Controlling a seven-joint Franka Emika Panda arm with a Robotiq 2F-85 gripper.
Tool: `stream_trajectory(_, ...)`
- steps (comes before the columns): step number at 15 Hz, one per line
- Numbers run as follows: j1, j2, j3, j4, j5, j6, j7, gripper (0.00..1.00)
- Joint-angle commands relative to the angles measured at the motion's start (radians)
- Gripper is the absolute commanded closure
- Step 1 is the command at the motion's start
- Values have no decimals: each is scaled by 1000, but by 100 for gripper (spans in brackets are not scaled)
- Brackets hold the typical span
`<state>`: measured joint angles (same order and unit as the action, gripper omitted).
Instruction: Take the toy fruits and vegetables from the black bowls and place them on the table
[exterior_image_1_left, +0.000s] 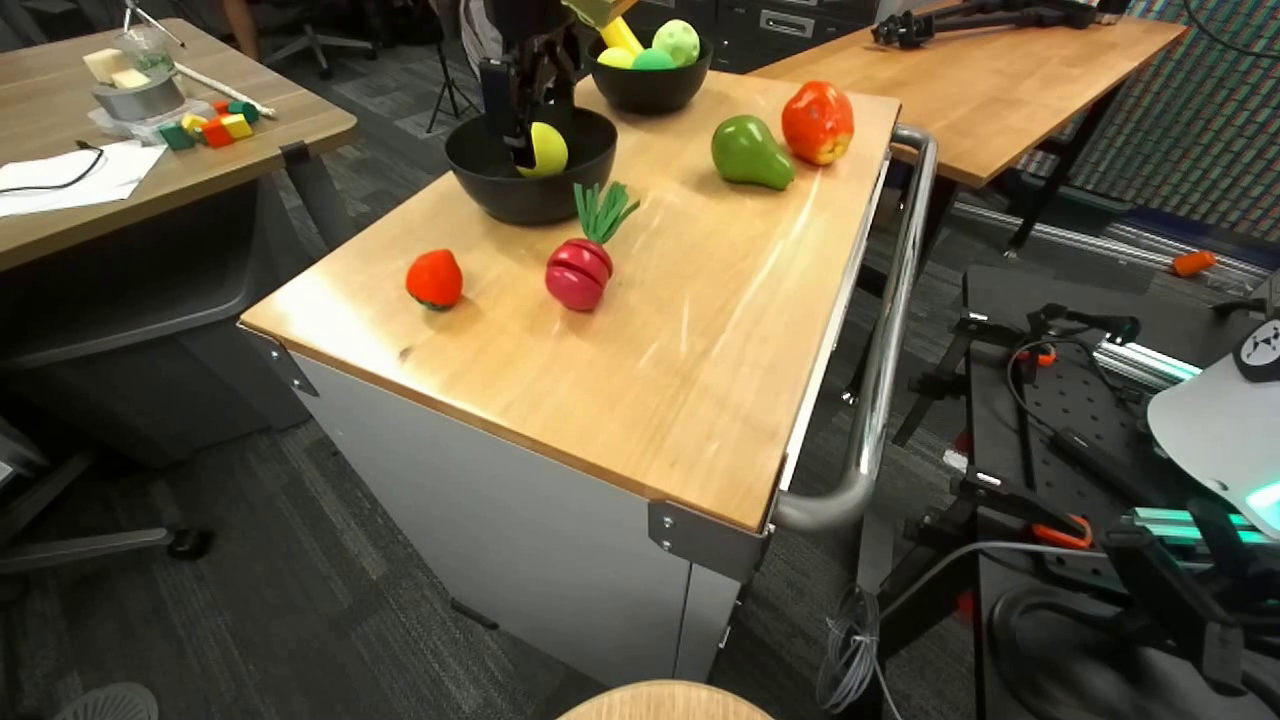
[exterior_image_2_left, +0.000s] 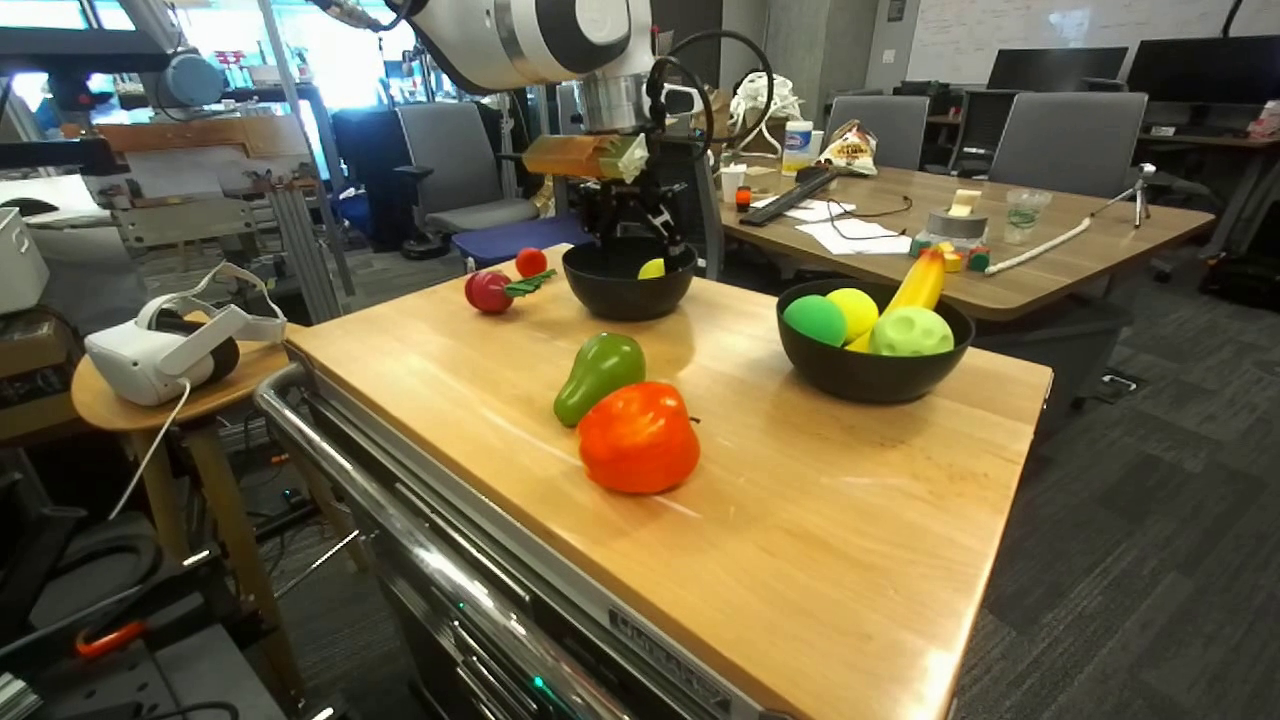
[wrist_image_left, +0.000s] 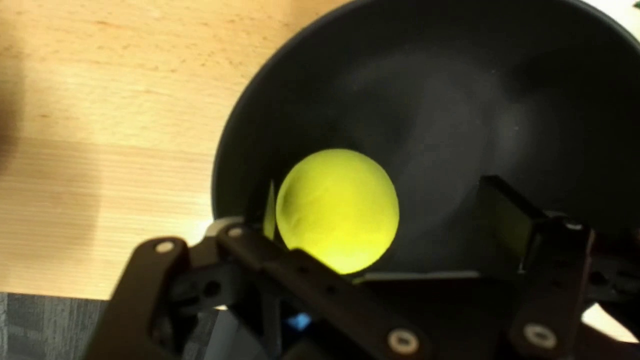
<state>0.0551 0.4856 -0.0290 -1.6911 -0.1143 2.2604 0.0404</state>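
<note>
A yellow ball lies in a black bowl, which shows in both exterior views. My gripper is open and reaches down into this bowl. One finger is close beside the ball; the other is well apart from it. A second black bowl holds a green ball, a yellow ball, a banana and a light green dimpled fruit. On the table lie a green pear, a red-orange pepper, a radish and a small red fruit.
The radish and small red fruit lie close to the bowl under my gripper. The pear and pepper lie near the side with the metal handle rail. Another table with blocks and tape stands beyond the tabletop edge.
</note>
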Motion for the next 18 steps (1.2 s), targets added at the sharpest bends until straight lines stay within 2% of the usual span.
stream_trajectory(1, -4, 13, 1, 11, -2, -2, 13, 0)
stream_trajectory(5, -6, 42, 2, 32, -5, 12, 4, 0)
stream_trajectory(6, -4, 48, 1, 38, -7, 14, 4, 8)
stream_trajectory(7, -4, 54, 1, 43, -8, 14, 4, 25)
stream_trajectory(8, -4, 59, 1, 44, -10, 16, 1, 34)
stream_trajectory(12, -3, 62, -3, 43, -15, 18, 1, 65)
stream_trajectory(15, 0, 17, 6, 30, -28, 11, -39, 89)
stream_trajectory(17, -2, -8, 12, 42, -31, 4, -66, 100)
stream_trajectory(18, -2, -15, 12, 51, -37, 0, -76, 61)
